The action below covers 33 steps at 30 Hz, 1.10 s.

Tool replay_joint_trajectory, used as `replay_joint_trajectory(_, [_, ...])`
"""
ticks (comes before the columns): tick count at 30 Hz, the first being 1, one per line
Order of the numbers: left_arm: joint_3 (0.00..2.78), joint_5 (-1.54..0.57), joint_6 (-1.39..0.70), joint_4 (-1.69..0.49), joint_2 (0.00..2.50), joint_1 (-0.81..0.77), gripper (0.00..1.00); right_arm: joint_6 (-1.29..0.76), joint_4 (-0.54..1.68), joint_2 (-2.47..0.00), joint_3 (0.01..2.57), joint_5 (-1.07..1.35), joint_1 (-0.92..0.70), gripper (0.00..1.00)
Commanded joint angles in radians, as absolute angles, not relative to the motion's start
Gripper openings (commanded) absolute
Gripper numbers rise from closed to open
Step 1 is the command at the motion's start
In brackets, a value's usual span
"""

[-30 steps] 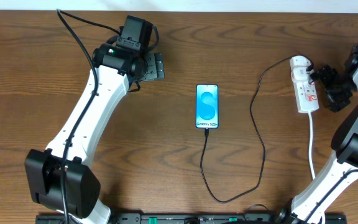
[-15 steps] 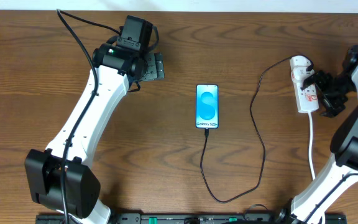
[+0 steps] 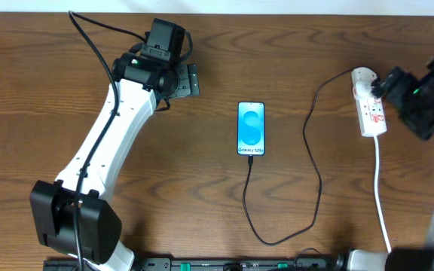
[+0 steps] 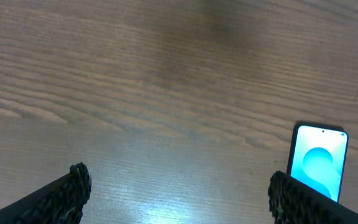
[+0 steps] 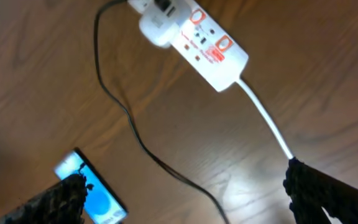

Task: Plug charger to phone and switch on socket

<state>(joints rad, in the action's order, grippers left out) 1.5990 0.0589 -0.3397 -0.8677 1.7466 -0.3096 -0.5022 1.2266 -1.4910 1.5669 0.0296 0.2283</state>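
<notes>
Since a second ago only the right arm has shifted: its gripper [image 5: 185, 177] has swung up from beside the socket [image 3: 371, 109] and now hangs blurred to the right of that strip, jaws spread wide and holding nothing. Well to the other side of the phone [image 3: 251, 128], the left gripper [image 4: 179, 177] has not stirred, its fingers likewise apart and empty above bare table [image 3: 202, 196]. The phone lies screen-up at the table's centre, and the charger [image 3: 319, 173] runs from the phone's near edge, loops towards the robot, then climbs to the socket, which sits well to the right of the phone. The plug tip looks seated, though the overhead view is too coarse to be sure. What probably remains is the red switch. A wide finger may catch the strip's edge and shove it, not the rocker; that would drag the cable and could pull the tip from the phone. No container of any kind shows in any view.
</notes>
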Motion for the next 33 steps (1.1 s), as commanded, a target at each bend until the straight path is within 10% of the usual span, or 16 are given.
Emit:
replay_joint_trajectory(1, [1.594,0.072,-0.331,-0.873,1.751,-0.307,0.92,-0.476,1.204,-1.345,1.433,-0.098,0.145,0.99])
replay_joint_trajectory(11, [1.594,0.072,-0.331,-0.873,1.751,-0.307,0.93,-0.426,1.086,-0.822,1.096,-0.007,-0.051,0.99])
replay_joint_trajectory(33, [1.594,0.072,-0.331,-0.873,1.751,-0.307,0.92,-0.428,1.271,-0.751,1.096,-0.027,-0.051,0.99])
